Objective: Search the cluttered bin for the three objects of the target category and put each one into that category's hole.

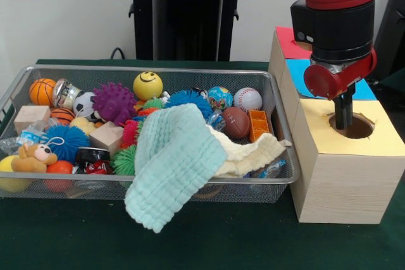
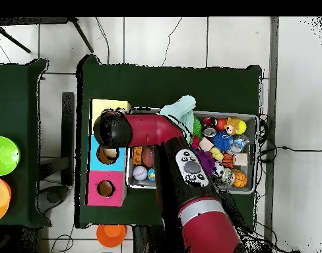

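The claw [image 1: 343,115] hangs straight down over the yellow-surround hole [image 1: 352,126], its dark tips reaching into the opening; whether it is released, clenched or grasping something cannot be told, since the tips merge into one dark shape. In the overhead view the arm's black wrist covers that spot, so the claw itself is hidden there.

From the left in the front view, the bin [image 1: 25,75] spreads across the green table [image 1: 76,238], well apart from the claw and just beside the light wood box [image 1: 345,181] that carries the hole. At its left end lie a small basketball [image 1: 42,91], a wooden block [image 1: 30,117] and a teddy bear [image 1: 33,156], with a blue spiky ball [image 1: 64,140] beside the bear. Further right sit a purple spiky ball [image 1: 114,102] and a yellow smiley ball [image 1: 147,85]. A mint green cloth [image 1: 174,162] drapes over the bin's near rim and hangs down outside it, and a cream cloth [image 1: 247,154] lies partly under it. At the right end are a baseball [image 1: 247,98], a brown football [image 1: 235,122] and an orange block [image 1: 259,124].

None of the white printed fabric bundles can be made out among the clutter in either view.

Behind the yellow surround come a blue surround [image 1: 296,67] and a red surround [image 1: 290,42].
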Robot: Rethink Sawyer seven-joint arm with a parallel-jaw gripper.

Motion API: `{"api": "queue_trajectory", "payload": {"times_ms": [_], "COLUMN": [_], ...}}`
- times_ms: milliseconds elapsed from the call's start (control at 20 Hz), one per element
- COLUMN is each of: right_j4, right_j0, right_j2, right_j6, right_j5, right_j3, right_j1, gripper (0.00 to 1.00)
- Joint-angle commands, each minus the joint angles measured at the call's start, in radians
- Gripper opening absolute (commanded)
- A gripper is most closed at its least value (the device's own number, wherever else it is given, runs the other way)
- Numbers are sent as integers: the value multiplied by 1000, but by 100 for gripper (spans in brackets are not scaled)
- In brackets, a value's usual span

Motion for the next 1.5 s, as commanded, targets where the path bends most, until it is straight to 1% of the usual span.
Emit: {"api": "queue_trajectory", "payload": {"times_ms": [50,150,450,600,750,950,1150,1250,1300,1500], "right_j4": [-28,-18,-9,-11,-9,11,3,-4,-9,-11], "right_j0": [-6,-15,-18,-19,-12,-13,-13,-21,-21,-48], "right_j2": [-28,-22,-18,-19,-29,-28,-52,-69,-92,-135], "right_j6": [131,144,144,147,161,172,173,167,169,145], "right_j5": [63,39,55,41,35,70,92,109,128,202], "right_j3": [11,19,15,15,8,18,30,56,64,75], "right_j1": [20,15,-3,-7,-26,-80,-123,-157,-180,-250], "gripper": [0,0,0,0,0,0,0,0,0,0]}}
